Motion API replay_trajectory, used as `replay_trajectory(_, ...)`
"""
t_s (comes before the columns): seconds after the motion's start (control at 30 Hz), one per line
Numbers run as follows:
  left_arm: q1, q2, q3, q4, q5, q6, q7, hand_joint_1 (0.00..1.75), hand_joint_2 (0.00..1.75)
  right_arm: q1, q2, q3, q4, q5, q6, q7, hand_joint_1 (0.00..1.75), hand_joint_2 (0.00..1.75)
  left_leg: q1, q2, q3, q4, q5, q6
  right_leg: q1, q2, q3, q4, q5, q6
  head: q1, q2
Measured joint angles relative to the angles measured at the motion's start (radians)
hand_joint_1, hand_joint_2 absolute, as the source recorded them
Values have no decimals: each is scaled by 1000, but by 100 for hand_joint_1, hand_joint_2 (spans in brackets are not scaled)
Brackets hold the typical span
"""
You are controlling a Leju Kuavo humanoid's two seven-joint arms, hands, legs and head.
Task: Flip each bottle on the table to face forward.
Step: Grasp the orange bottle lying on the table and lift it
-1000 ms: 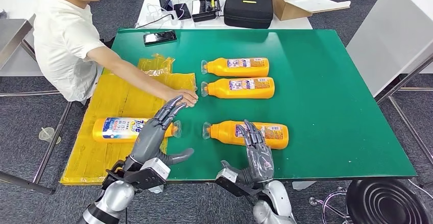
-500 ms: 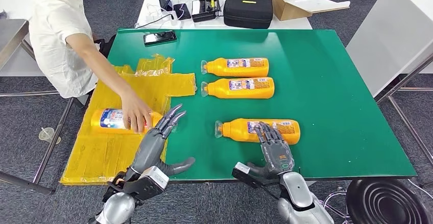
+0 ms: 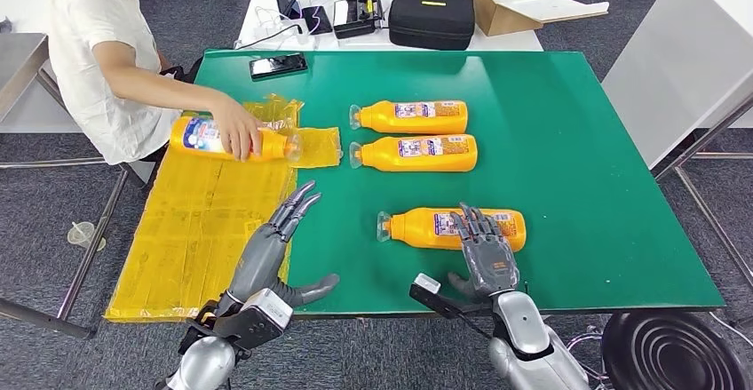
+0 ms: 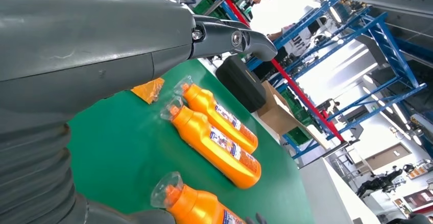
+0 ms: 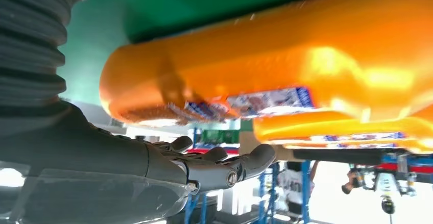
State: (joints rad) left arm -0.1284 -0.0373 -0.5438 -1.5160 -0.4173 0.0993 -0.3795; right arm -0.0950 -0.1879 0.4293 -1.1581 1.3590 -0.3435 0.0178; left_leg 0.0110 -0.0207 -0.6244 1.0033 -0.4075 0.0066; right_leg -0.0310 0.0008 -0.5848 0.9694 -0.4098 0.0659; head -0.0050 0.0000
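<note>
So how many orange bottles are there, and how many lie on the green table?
Orange bottles on the green table: 3
Orange bottle in the person's hand: 1
Total: 4

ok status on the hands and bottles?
Left hand open, hovering above the table edge. Right hand open, fingers spread over the near bottle, no grip. Person's hand holds a bottle over the yellow sheet.

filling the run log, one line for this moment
right hand on nearest bottle | left hand open | person holds fourth bottle
</note>
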Motion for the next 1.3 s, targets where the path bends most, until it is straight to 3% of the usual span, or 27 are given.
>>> replay_trajectory(0.47, 5, -12, 5, 0, -6, 1, 6, 0, 175, -27, 1, 1, -2, 126, -47, 65, 0, 175, 0, 0, 0, 0, 0, 0, 0, 0, 0, 0, 0, 0, 0, 0)
replay_trajectory(1.3, 68, -25, 29, -19, 63, -64, 37, 0, 175, -104, -17, -103, 57, 62, 182, 177, 0, 175, 0, 0, 0, 0, 0, 0, 0, 0, 0, 0, 0, 0, 0, 0)
